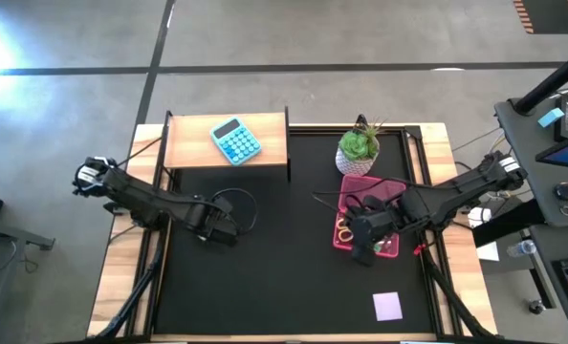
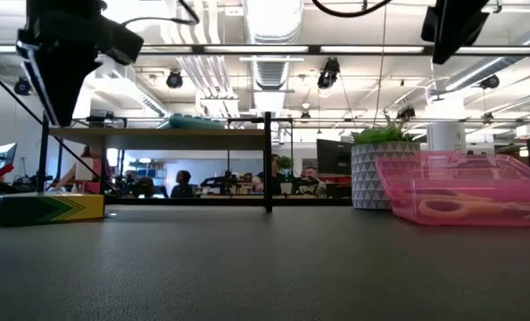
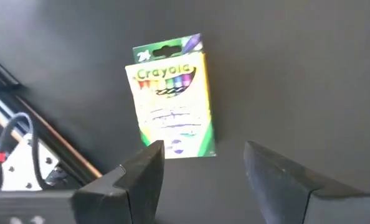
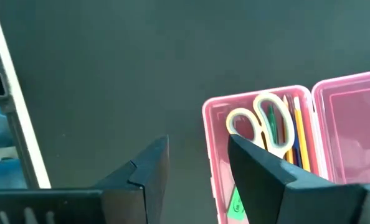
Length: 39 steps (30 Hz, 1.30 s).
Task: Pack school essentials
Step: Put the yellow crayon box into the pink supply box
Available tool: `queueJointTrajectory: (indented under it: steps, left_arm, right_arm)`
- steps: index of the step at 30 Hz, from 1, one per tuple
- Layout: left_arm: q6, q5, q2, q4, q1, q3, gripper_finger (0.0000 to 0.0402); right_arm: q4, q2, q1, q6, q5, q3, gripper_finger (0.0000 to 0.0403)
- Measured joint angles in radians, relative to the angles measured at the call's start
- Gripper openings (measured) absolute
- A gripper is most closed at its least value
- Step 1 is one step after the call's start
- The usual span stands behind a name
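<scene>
One crayon box [image 3: 171, 98] is seen below the open, empty left end effector [image 3: 200, 167]; one scissors [image 4: 260, 126] is seen in one pink case [image 4: 216, 109] beneath the open, empty right end effector [image 4: 197, 160]

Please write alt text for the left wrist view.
A yellow and green crayon box lies flat on the black table mat, just ahead of the left gripper, whose two dark fingers stand open and empty. Cables and a metal frame show at one edge.
</scene>
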Motion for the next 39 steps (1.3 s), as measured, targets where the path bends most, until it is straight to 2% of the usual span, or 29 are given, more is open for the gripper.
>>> queueJointTrajectory:
  steps: [7, 12, 15, 27, 33, 36, 39]
  left_arm:
    - [-0.001, 0.020, 0.001, -0.001, 0.034, -0.130, 0.0203]
    - [-0.019, 0.051, -0.004, 0.008, 0.039, -0.175, 0.0203]
    - [-0.016, 0.056, -0.006, 0.023, 0.038, -0.193, 0.0203]
    - [-0.013, 0.056, -0.009, 0.249, 0.038, -0.199, 0.0203]
    - [-0.048, 0.047, -0.009, 0.183, 0.038, -0.204, 0.0204]
    - [-0.060, 0.023, -0.010, 0.169, 0.038, -0.205, 0.0220]
    - [-0.074, 0.000, -0.013, 0.172, 0.038, -0.209, 0.0260]
  right_arm:
    - [0.004, 0.000, 0.000, 0.000, 0.000, 0.012, 0.0155]
    - [0.004, 0.000, 0.000, 0.000, 0.000, 0.012, 0.0155]
    - [0.004, 0.000, 0.000, 0.000, 0.000, 0.012, 0.0155]
    - [0.005, 0.000, 0.000, 0.000, 0.000, 0.012, 0.0155]
    - [0.005, 0.000, 0.000, 0.000, 0.000, 0.012, 0.0155]
    - [0.006, 0.000, 0.000, 0.000, 0.000, 0.012, 0.0155]
    - [0.006, 0.000, 0.000, 0.000, 0.000, 0.012, 0.0155]
